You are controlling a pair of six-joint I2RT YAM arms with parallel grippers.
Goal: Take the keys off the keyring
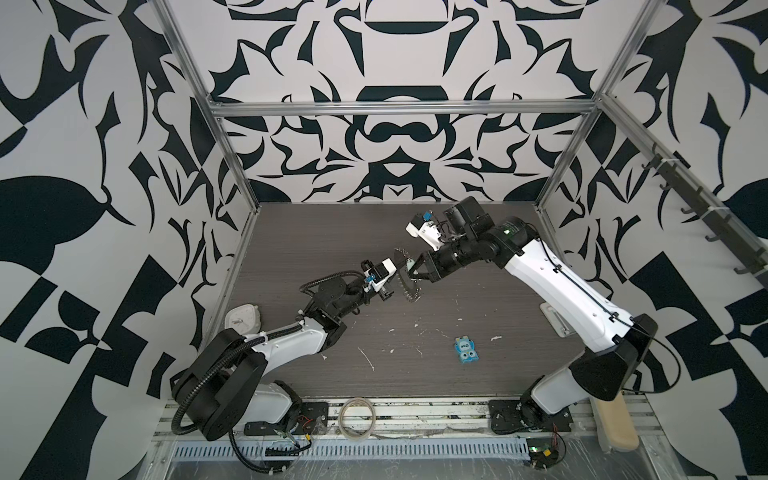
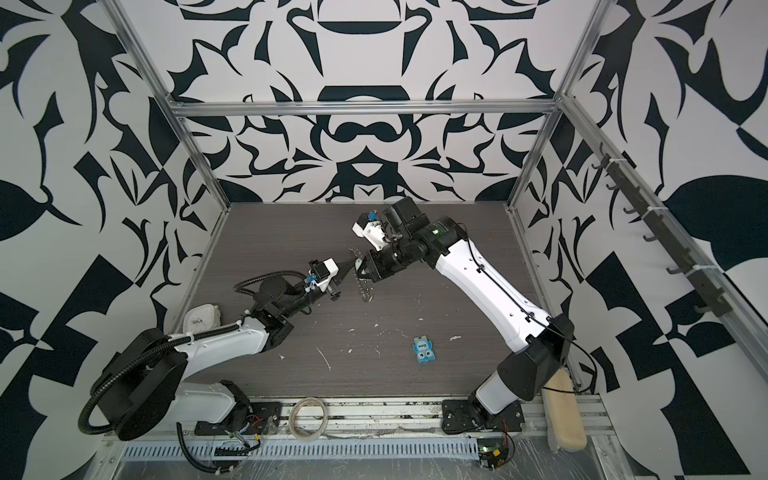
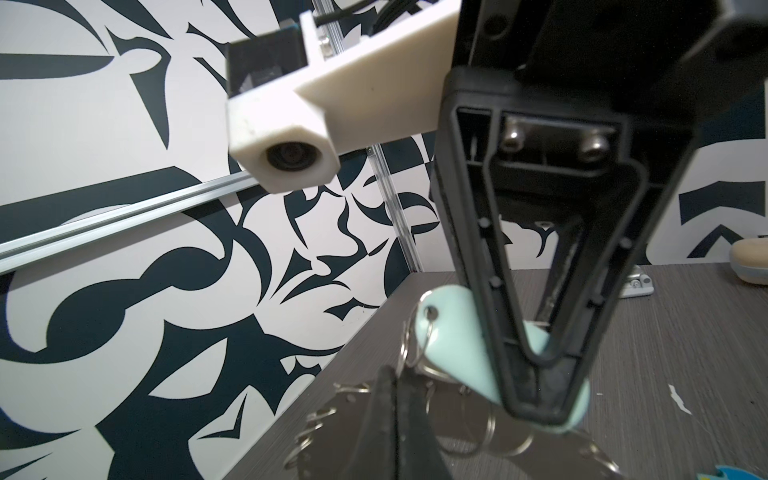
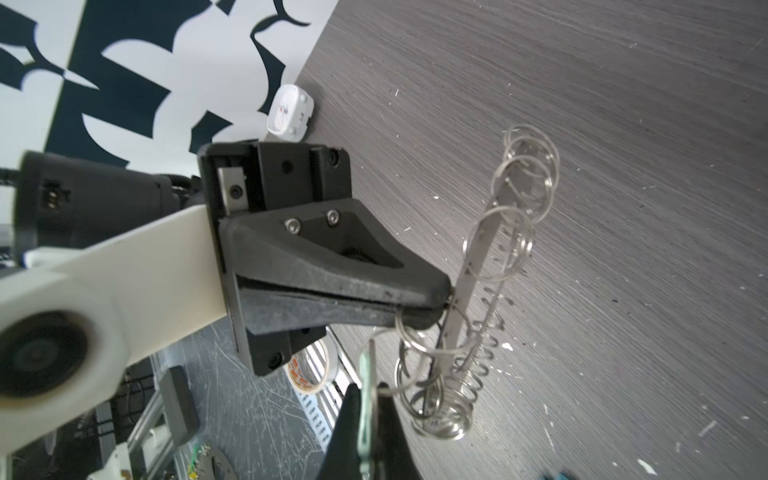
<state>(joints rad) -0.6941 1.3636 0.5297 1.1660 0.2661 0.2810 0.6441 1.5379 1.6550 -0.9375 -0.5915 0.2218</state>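
The keyring (image 1: 406, 277) (image 2: 362, 279), a flat grey disc hung with several small split rings, is held edge-on above the table's middle. My left gripper (image 1: 398, 265) (image 2: 352, 263) is shut on the disc's rim. The right wrist view shows its tips (image 4: 441, 306) clamping the disc (image 4: 478, 253). My right gripper (image 1: 412, 272) (image 4: 365, 397) is shut on the keys' pale oblong fob (image 4: 365, 374) (image 3: 453, 332), which hangs from a split ring on the rim. In the left wrist view my left gripper (image 3: 392, 376) is closed on the disc (image 3: 349, 432). The metal key blade is not clearly visible.
On the table's near right lies a blue cartoon-faced packet (image 1: 466, 350) (image 2: 424, 351). A white timer (image 1: 244, 318) sits by the left wall and a metal bracket (image 1: 555, 318) by the right. A tape roll (image 1: 358, 417) lies on the front rail, with a wooden brush (image 1: 615, 424) at the front right.
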